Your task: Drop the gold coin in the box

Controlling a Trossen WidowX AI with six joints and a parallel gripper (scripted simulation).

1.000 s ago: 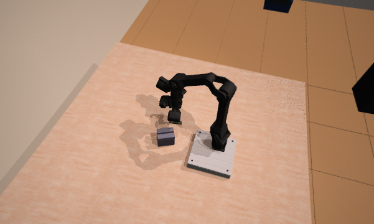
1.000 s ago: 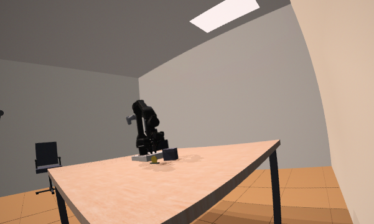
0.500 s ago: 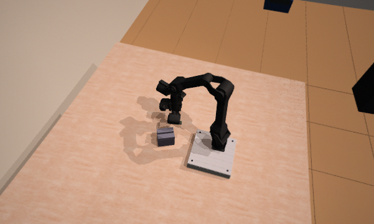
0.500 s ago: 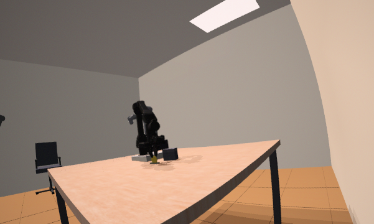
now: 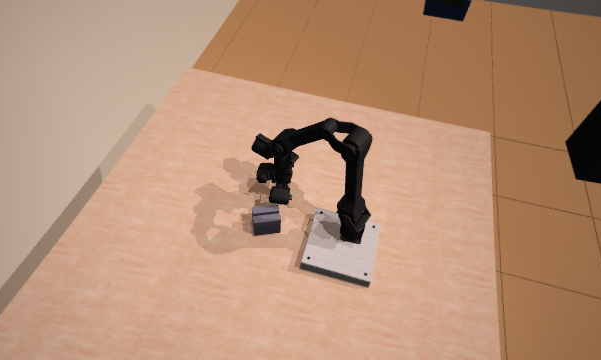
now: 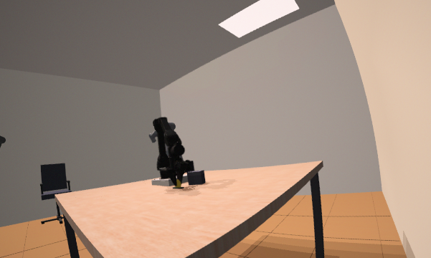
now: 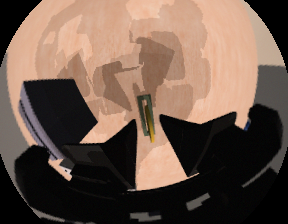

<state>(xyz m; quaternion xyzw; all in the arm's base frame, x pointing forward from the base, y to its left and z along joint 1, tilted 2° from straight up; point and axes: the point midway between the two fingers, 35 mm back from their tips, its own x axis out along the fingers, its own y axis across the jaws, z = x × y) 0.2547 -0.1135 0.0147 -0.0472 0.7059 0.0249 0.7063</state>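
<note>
The gold coin stands on edge in the dark-green holder. My gripper is open and points down, low over the holder. In the wrist view its fingertips lie on either side of the coin, with a gap at each side. In the top view the gripper hides the coin and nearly all of the holder. The closed grey box stands close beside the holder, left of the fingers in the wrist view. Its lid slot shows as a dark line in the top view.
The arm's pale base plate lies on the wooden table, to the right of the box in the top view. The box is the nearest obstacle to the gripper. The arm's shadows fall across the table around the holder.
</note>
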